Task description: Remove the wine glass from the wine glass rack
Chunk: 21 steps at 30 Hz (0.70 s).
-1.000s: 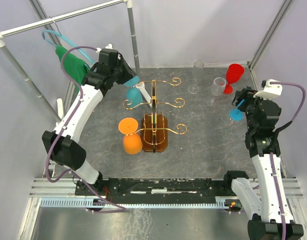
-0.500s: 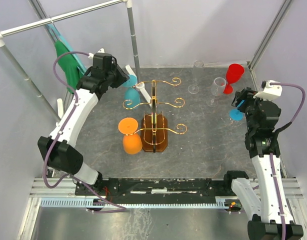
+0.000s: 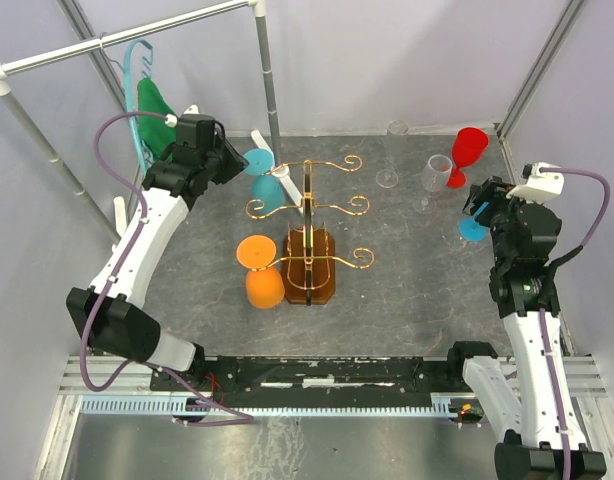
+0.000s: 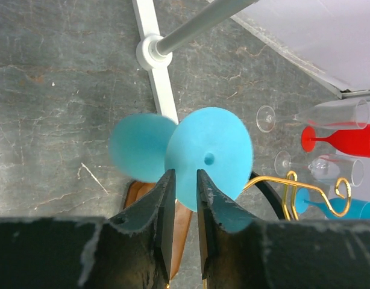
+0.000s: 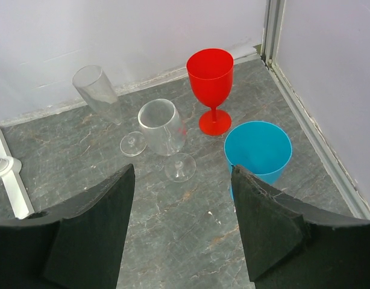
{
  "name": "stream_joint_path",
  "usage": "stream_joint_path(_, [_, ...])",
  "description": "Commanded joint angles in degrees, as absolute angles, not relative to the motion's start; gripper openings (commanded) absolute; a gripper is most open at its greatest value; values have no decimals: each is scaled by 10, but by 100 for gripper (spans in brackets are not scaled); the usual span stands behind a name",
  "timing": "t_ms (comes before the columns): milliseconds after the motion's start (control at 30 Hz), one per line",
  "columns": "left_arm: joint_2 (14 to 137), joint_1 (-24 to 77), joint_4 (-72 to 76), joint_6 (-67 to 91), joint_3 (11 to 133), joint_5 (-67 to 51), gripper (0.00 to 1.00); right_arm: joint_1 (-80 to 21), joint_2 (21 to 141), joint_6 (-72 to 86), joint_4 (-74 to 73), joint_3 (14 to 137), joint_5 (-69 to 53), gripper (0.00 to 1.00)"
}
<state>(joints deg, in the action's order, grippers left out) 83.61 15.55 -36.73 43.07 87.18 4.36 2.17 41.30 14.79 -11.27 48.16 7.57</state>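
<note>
The gold wire wine glass rack (image 3: pixel 309 205) stands mid-table on its brown wooden base (image 3: pixel 311 268). A cyan wine glass (image 3: pixel 268 190) hangs upside down at its rear left arm, and shows foot-on in the left wrist view (image 4: pixel 218 144). An orange wine glass (image 3: pixel 263 285) hangs at the front left arm. My left gripper (image 3: pixel 237 160) (image 4: pixel 185 176) is at the edge of the cyan foot. Its jaws are almost together, with nothing pinched between them. My right gripper (image 3: pixel 480 212) (image 5: pixel 182 173) is open and empty at the far right.
A red glass (image 5: pixel 210 75), a clear wine glass (image 5: pixel 163 127), a clear flute (image 5: pixel 99 91) and a cyan glass (image 5: pixel 258 150) stand back right. A pole on a white cross foot (image 3: pixel 280 173) rises behind the rack. A green cloth on a hanger (image 3: pixel 153 100) hangs back left.
My left arm has drawn back to the left, uncovering the cyan glass's foot. The glass stayed in place. The hanger with the green cloth swung. The right arm has not moved.
</note>
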Motion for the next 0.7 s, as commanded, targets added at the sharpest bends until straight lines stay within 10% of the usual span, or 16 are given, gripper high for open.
stream_joint_path(0, [814,146,-360,451,856,36,27,19,404,149,-93,482,82,73])
stream_joint_path(667, [788,123,-295,484,799,-16,46,19,400,149,-95,477,88,74])
